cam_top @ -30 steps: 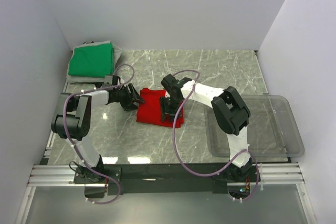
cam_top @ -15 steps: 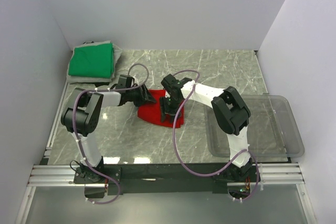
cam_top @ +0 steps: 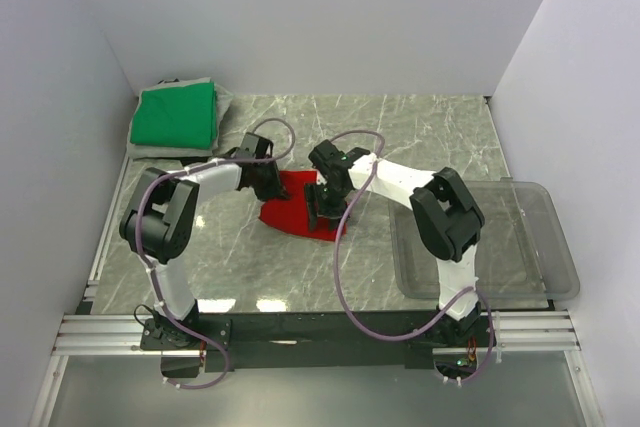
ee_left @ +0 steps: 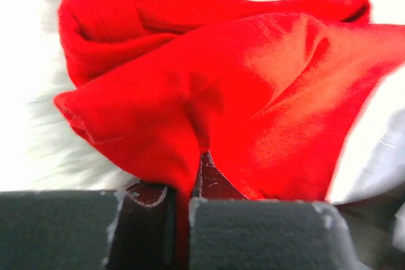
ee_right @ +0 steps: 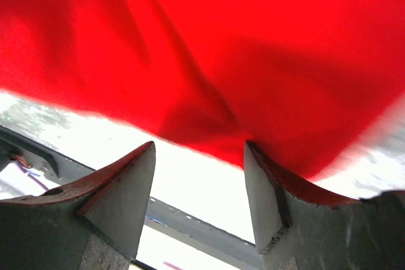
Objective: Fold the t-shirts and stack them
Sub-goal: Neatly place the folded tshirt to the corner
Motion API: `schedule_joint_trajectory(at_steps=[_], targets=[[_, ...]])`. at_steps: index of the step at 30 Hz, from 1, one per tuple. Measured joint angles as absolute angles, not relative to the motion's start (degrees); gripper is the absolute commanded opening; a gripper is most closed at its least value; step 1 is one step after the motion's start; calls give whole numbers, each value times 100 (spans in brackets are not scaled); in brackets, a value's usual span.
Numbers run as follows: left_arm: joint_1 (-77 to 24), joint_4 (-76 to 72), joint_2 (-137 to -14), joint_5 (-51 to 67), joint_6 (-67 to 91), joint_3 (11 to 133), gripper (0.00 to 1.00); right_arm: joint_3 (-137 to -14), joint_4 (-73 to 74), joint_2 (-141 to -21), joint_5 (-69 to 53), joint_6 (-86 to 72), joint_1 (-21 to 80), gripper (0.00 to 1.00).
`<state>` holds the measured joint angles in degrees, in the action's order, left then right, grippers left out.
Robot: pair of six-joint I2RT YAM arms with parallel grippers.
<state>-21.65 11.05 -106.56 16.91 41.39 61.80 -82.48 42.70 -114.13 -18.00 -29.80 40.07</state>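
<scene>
While the left pincer (cam_top: 272, 185) grips a fold of the red shirt (cam_top: 290, 215) in the middle of the tabletop (cam_top: 420, 137), the right pincer (cam_top: 322, 207) stands open, seemingly against its cloth; the green shirt (cam_top: 176, 114) lies folded far left.

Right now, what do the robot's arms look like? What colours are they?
The left arm and the right arm are both made of white tube-like links joined by chunky black round joints. A thin purple cable loops loosely along each one. The left gripper and right gripper are dark, with grey wedge-shaped fingers. I can't see any markings.
</scene>
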Motion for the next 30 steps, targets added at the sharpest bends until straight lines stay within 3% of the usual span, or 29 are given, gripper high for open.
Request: schedule_joint_trajectory(at_steps=[8,15,30], targets=[[-2102,3208,-10639,-473,2770,7616,0,-7894,4541,-10525,-1439,-2797,3627,66],[-2040,3791,-10645,-1605,1822,8678,0,-7837,4672,-10145,-1389,-2563,3223,66],[-1433,4200,-11434,-1841,309,10919,0,-7841,4980,-10147,-1396,-2123,2993,66]])
